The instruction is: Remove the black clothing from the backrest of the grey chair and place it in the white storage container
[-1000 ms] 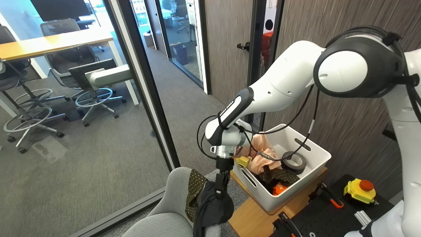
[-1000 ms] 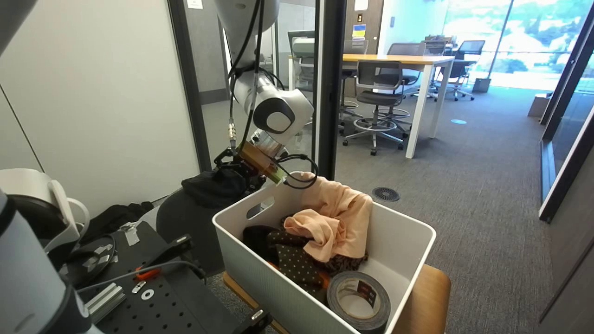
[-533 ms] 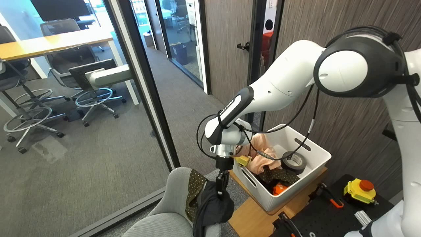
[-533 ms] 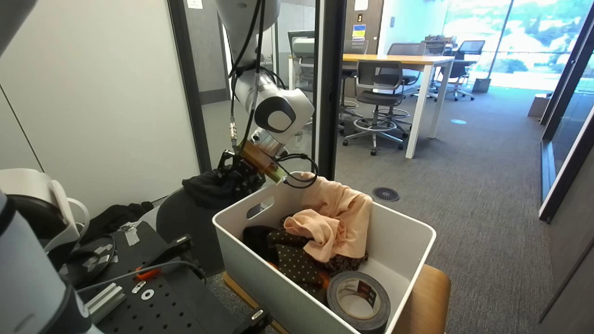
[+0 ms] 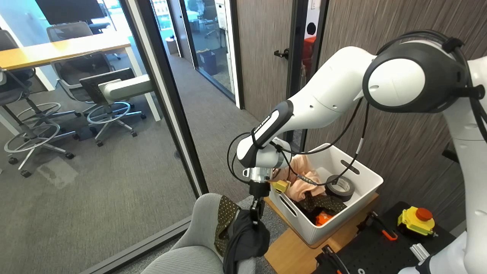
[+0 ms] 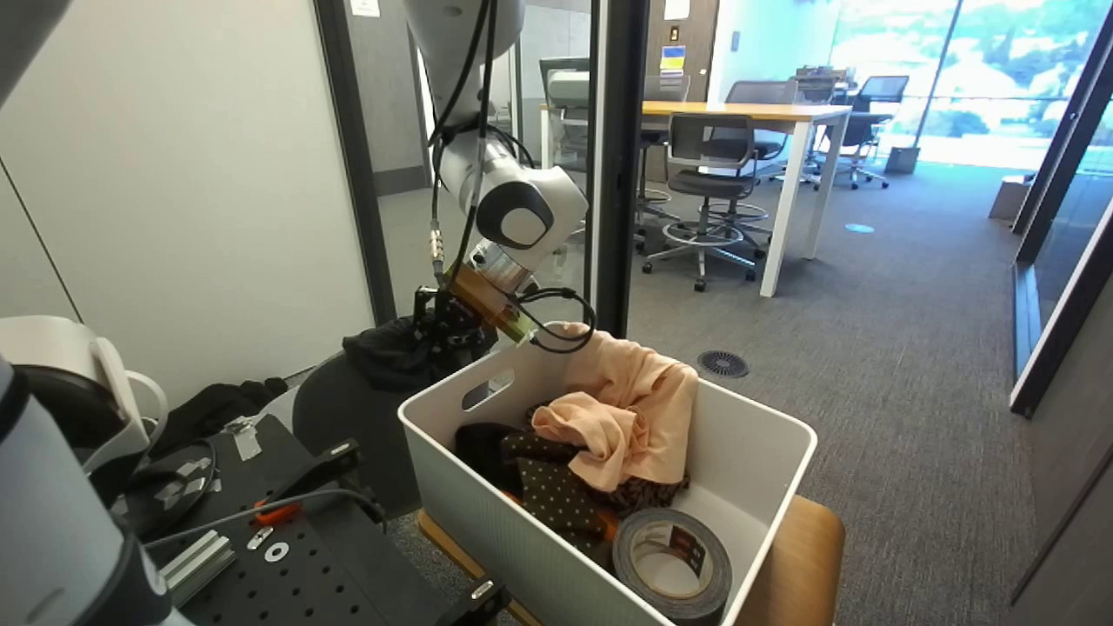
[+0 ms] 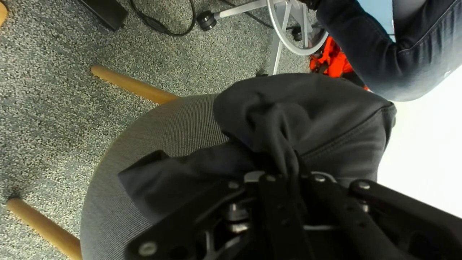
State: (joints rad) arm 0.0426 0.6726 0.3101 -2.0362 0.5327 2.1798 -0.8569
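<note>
Black clothing (image 5: 246, 243) being gripped, lift not yet begun

The black clothing is being supported by the backrest of the grey chair (image 5: 205, 224), past an edge of the wooden table (image 6: 809, 556). A fold of it is being pinched by the gripper (image 7: 294, 180), the jaws clenched on the fabric in the wrist view. The grasping step is apparently being carried out. For the next move, a steady upward pull is being called for, ideally without the dotted cloth (image 5: 224, 224) just beside being dragged along; then a carry across that edge into the white storage container (image 6: 487, 530) is being required.
</note>
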